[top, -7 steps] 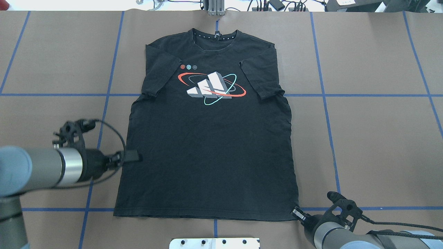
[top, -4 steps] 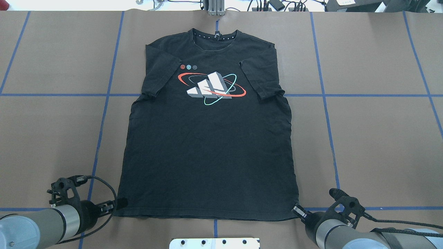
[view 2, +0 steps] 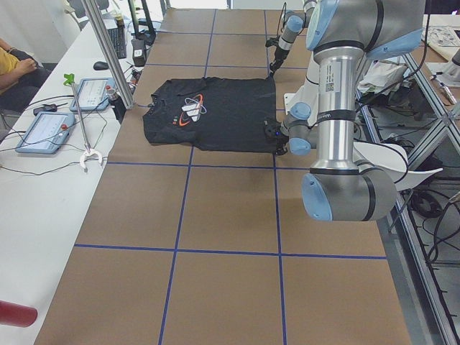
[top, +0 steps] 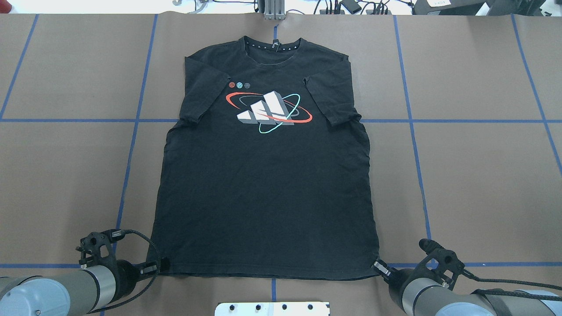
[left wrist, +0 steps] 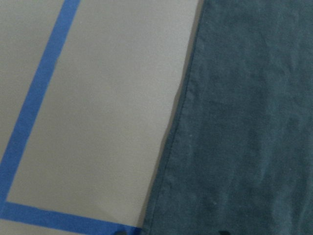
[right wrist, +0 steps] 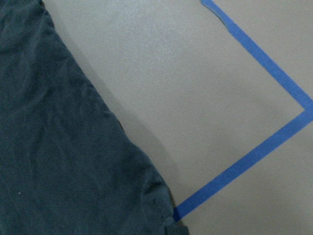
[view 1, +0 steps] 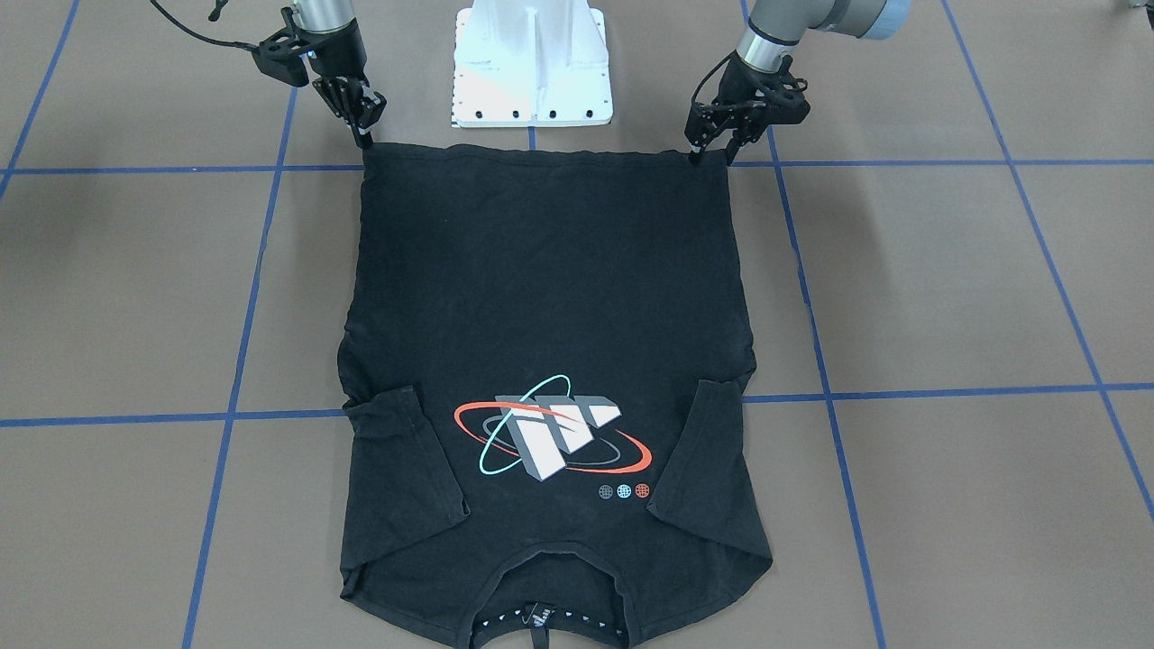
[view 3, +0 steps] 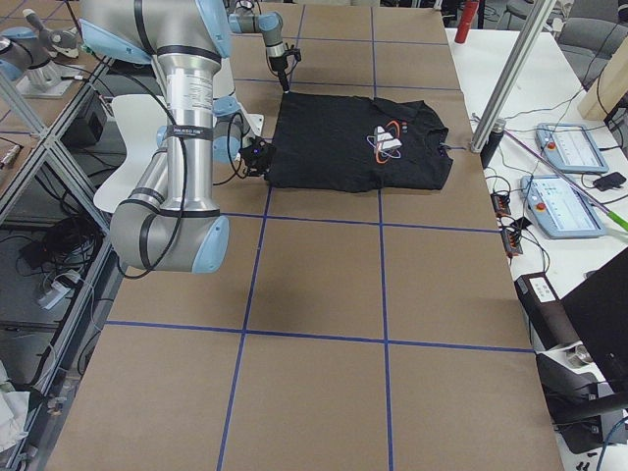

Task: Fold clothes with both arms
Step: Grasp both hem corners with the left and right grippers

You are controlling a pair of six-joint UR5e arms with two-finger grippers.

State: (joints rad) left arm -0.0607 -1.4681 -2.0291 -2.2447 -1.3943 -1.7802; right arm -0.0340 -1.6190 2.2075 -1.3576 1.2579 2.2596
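Note:
The black T-shirt (top: 263, 197) lies flat on the brown table with its orbit logo (top: 268, 112) up, collar far from me and hem nearest me. My left gripper (top: 161, 264) is low at the hem's left corner. In the front view the left gripper (view 1: 712, 158) stands open, one finger on each side of that corner. The left wrist view shows the shirt's side edge (left wrist: 181, 122) running between the two tips. My right gripper (top: 376, 267) sits at the hem's right corner. Seen from the front, the right gripper (view 1: 365, 135) has its fingers together, and the cloth there puckers (right wrist: 156, 191).
Blue tape lines (top: 131, 131) divide the table into squares. The white base plate (top: 272, 308) sits just behind the hem's middle. A metal post (top: 274, 11) stands past the collar. Side benches hold tablets (view 2: 43, 133), and a seated person (view 2: 11, 65) shows at one of them.
My left arm has swung from beside the shirt's left side back toward me and down to the hem's left corner. The right arm and the shirt have stayed put.

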